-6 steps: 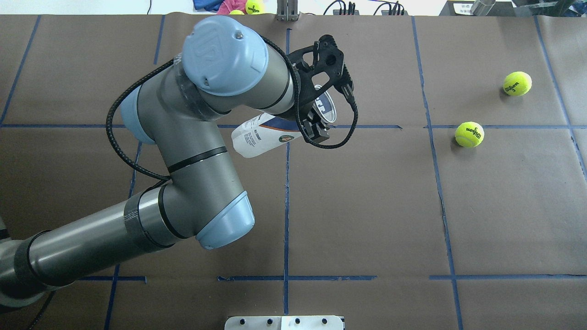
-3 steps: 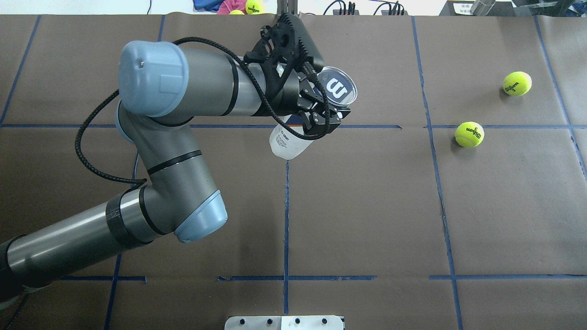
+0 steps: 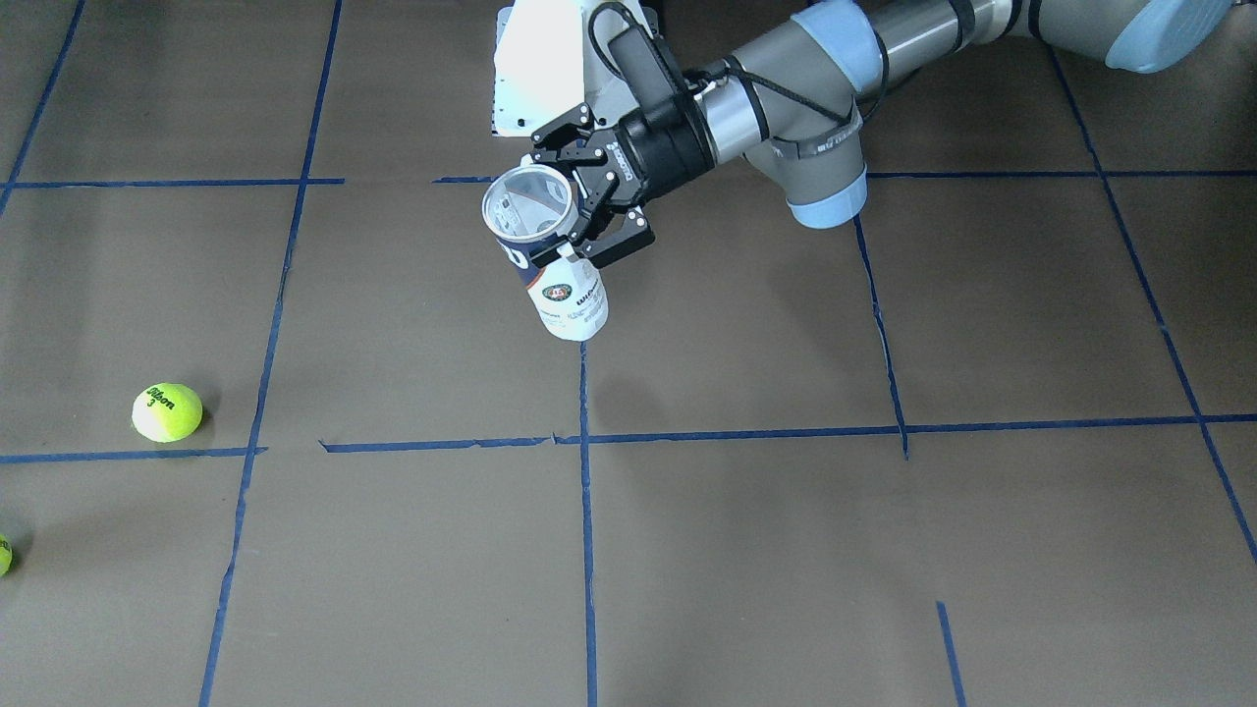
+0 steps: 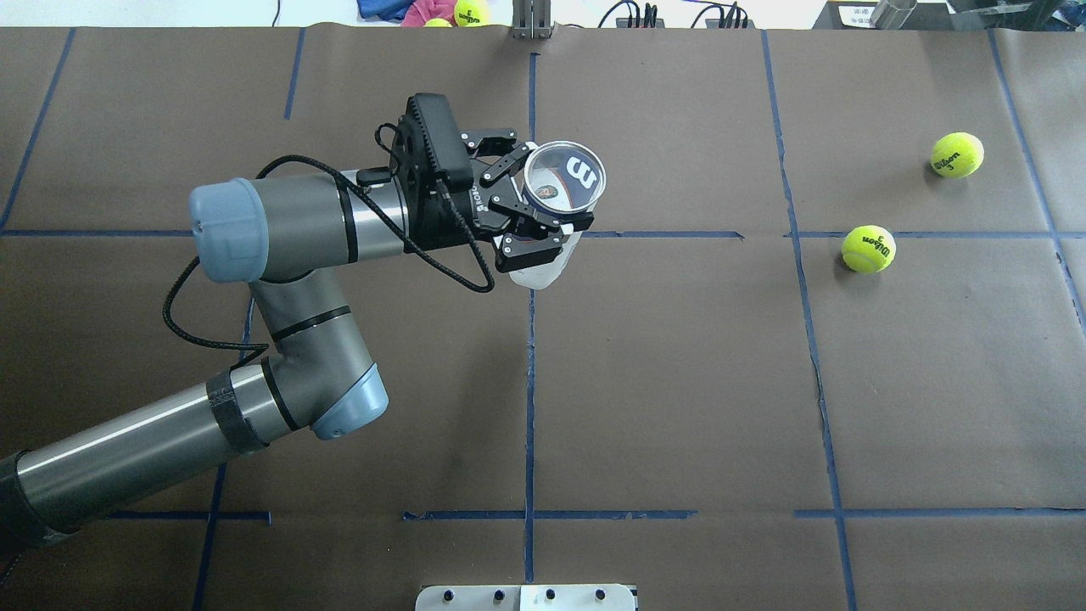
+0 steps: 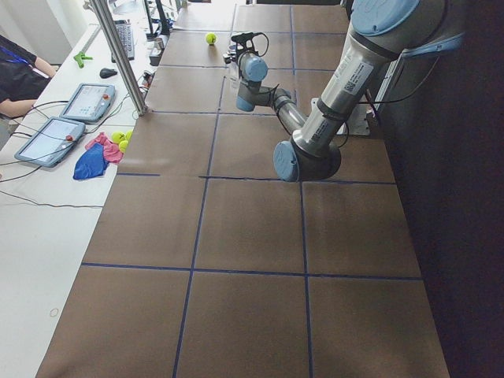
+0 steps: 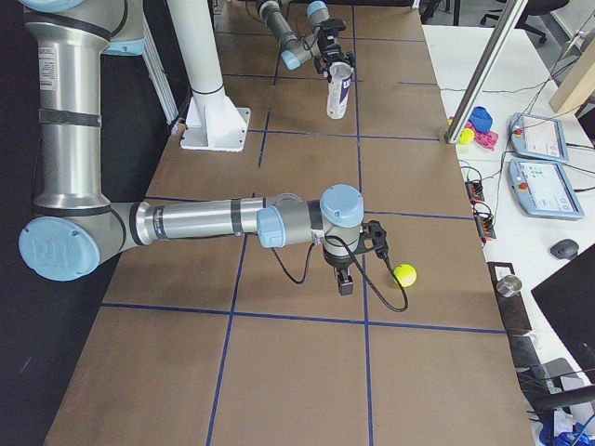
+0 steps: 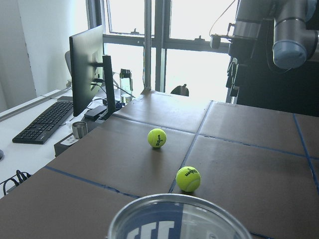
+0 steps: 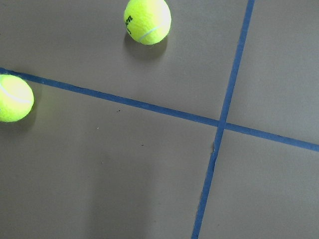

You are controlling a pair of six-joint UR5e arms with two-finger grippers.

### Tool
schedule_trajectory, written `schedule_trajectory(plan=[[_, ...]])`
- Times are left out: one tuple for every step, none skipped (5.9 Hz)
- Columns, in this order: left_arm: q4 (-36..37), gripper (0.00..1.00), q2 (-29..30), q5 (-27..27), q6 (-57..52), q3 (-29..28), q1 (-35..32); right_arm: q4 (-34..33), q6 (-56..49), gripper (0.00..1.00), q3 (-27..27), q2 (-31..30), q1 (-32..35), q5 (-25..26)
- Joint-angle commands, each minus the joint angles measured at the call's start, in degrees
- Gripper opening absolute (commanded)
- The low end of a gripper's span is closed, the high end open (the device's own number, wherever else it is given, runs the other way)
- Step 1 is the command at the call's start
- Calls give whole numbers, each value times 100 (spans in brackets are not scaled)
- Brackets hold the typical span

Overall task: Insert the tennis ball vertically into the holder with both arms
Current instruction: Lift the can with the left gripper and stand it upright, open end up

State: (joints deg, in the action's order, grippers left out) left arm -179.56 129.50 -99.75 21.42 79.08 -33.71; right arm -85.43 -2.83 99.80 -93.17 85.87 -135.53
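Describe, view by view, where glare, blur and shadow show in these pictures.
Left wrist view: the windows are blown out to white, and the rim of the holder at the bottom edge is blurred. Right wrist view: sharp; the upper tennis ball casts a soft shadow. Front-facing view: even light, only a faint diffuse shadow on the table beneath the holder.

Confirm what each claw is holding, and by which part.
Left claw grips the can just below its top rim, clear of the table. Right claw: nothing seen in it.
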Motion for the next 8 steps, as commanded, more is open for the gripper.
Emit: schedule_trajectory(plan=[[-1281, 81, -21, 331, 11, -910, 196, 0, 2, 100, 5, 1, 0, 0], [-1353, 81, -21, 533, 29, -990, 389, 0, 2, 100, -4, 1, 0, 0], [-1510, 81, -91, 579, 29, -1078, 461, 0, 2, 100, -4, 1, 0, 0], [-1668, 81, -187, 710, 29, -1123, 583, -8, 2, 100, -4, 1, 0, 0], [-1696, 84, -188, 781, 72, -1132, 602, -9, 2, 100, -4, 1, 0, 0], [-1696, 90, -205, 982, 290, -1132, 602, 0, 2, 100, -4, 10, -17, 0], [-1696, 93, -240, 984, 293, -1132, 602, -8, 2, 100, -13, 149, -61, 0], [-1696, 93, -258, 984, 293, -1132, 602, 0, 2, 100, -4, 342, -227, 9]])
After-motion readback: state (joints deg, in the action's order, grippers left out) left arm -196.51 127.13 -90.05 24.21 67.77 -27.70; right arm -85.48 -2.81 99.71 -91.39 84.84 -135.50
